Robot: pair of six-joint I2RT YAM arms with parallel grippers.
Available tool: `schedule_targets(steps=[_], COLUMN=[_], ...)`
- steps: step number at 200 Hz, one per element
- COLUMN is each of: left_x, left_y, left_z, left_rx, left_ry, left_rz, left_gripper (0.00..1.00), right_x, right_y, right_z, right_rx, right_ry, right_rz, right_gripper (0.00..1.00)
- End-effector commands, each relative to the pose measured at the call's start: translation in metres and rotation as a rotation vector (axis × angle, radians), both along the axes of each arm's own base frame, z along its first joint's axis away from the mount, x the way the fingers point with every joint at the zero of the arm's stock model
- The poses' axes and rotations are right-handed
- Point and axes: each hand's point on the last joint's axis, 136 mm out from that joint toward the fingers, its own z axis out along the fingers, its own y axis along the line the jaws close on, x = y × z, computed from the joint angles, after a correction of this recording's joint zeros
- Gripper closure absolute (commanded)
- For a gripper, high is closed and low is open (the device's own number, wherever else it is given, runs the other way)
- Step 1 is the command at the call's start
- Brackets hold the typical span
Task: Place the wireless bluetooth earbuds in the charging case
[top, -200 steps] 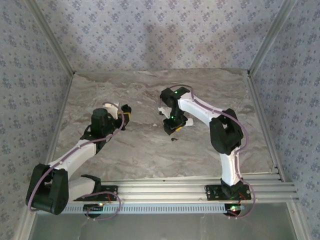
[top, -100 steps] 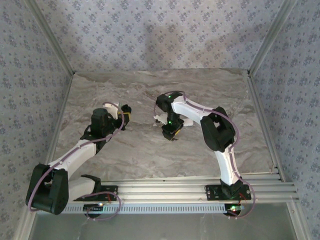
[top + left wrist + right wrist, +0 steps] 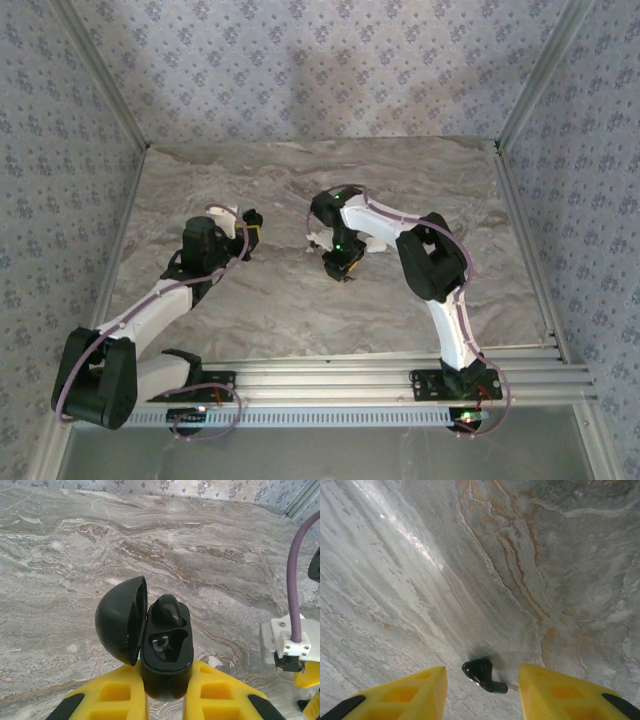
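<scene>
My left gripper (image 3: pixel 165 697) (image 3: pixel 250 236) is shut on the base of the black charging case (image 3: pixel 167 642), left of the table's middle. The case's lid (image 3: pixel 120 620) hangs open to the left. One black earbud (image 3: pixel 167 611) sits in the far slot, and the near slot (image 3: pixel 165 645) is empty. A loose black earbud (image 3: pixel 481 674) lies on the marble. My right gripper (image 3: pixel 482 668) (image 3: pixel 342 270) hangs low over it, open, one yellow finger (image 3: pixel 420 692) on each side and a gap to both.
A small white object (image 3: pixel 316 238) lies just right of the right wrist. In the left wrist view, the right arm's white block with its purple cable (image 3: pixel 290 640) is close on the right. Aluminium rails (image 3: pixel 400 365) line the near edge, and patterned walls stand round the table.
The right arm has come down, so its gripper now straddles the loose black earbud that lay just in front of it. The left arm has not moved.
</scene>
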Motion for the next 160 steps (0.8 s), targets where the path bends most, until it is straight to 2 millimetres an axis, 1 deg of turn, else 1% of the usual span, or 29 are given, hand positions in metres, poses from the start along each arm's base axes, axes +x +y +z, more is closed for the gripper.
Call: schedule_targets(steps=[1,38,79,112,126,160], left_x=[0.007,0.007,0.006,0.006,0.007,0.007], left_y=[-0.001,-0.001,-0.001,-0.001,-0.002,-0.002], left_z=[0.019,0.019,0.017,0.018,0.018,0.018], left_rx=[-0.012,-0.013,-0.013,-0.014,-0.014,-0.015], left_ry=[-0.042,-0.042,-0.037,-0.040,-0.039,-0.039], left_rz=[-0.002,-0.001,-0.001,-0.001,-0.002,-0.003], left_gripper=[0.85,0.85,0.85,0.85,0.85,0.85], right_x=[-0.008,-0.010,-0.004,0.010,0.011,0.012], right_y=[-0.007,-0.011,-0.012,-0.021,-0.022,-0.027], right_z=[-0.010,-0.012,-0.013,-0.010,-0.008,-0.001], right_rx=[-0.048,-0.063,-0.067,-0.079,-0.066,-0.042], right_ry=[0.022,0.024,-0.011,-0.060,-0.060,-0.074], right_rz=[0.019,0.010,-0.048,-0.195,-0.246,-0.331], right_gripper=[0.58,0.60,0.67,0.72,0.76,0.76])
